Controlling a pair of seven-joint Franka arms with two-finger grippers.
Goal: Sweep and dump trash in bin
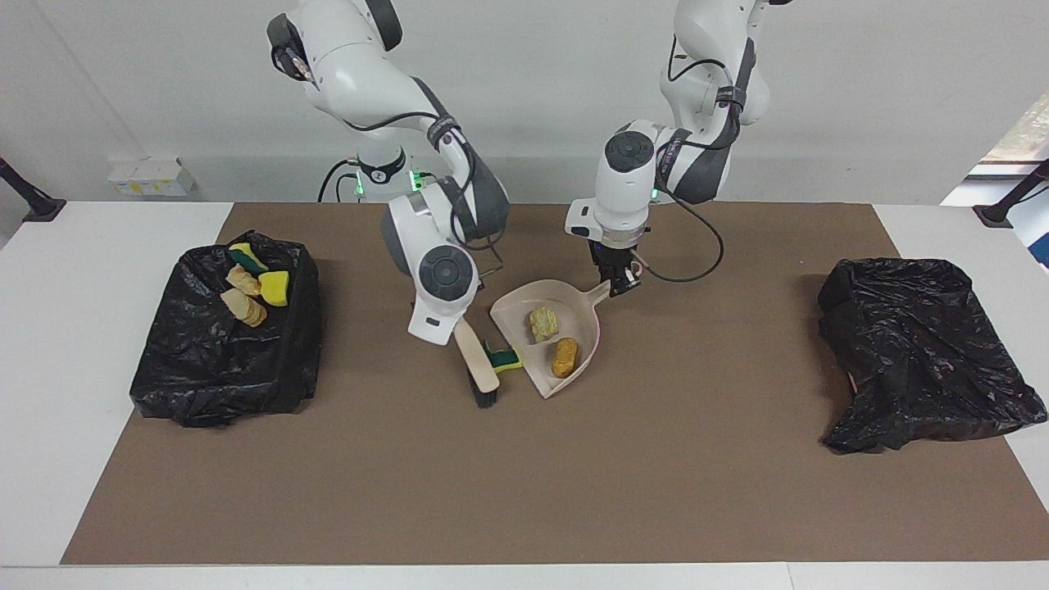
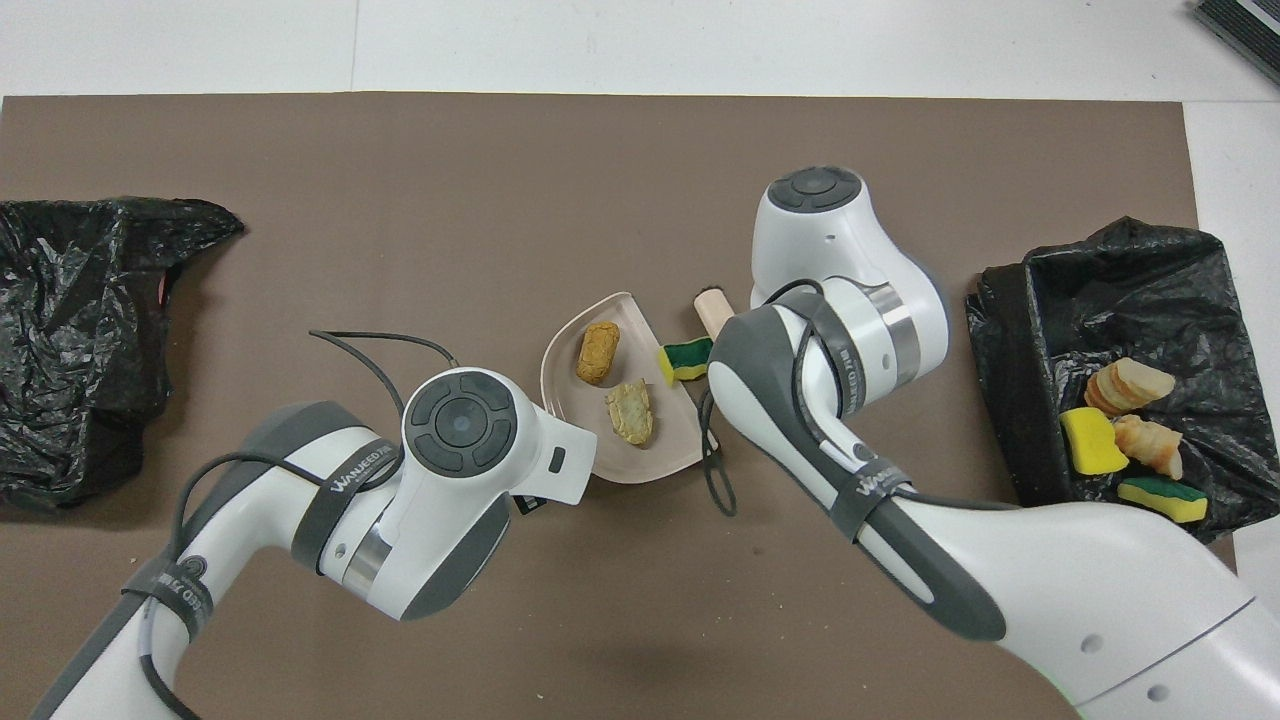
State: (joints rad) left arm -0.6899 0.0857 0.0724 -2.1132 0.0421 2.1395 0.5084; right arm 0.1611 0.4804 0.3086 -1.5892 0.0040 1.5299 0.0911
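Observation:
My left gripper (image 1: 620, 283) is shut on the handle of the beige dustpan (image 1: 577, 314), whose mouth rests on the brown mat. In the pan lie a pale yellow scrap (image 1: 542, 322) (image 2: 632, 411) and an orange-brown lump (image 1: 564, 356) (image 2: 598, 352). My right gripper (image 1: 456, 328) is shut on the beige brush (image 1: 477, 365) (image 2: 712, 305), bristles down on the mat. A yellow-and-green sponge piece (image 1: 505, 358) (image 2: 688, 358) sits between the brush and the pan's open edge, touching both. The hand hides the right gripper's fingers.
A black bag-lined bin (image 1: 213, 377) (image 2: 1010, 400) at the right arm's end holds several scraps (image 1: 250, 287). A crumpled black bag (image 1: 918, 352) (image 2: 80, 330) lies at the left arm's end. Both stand on the brown mat (image 1: 524, 492).

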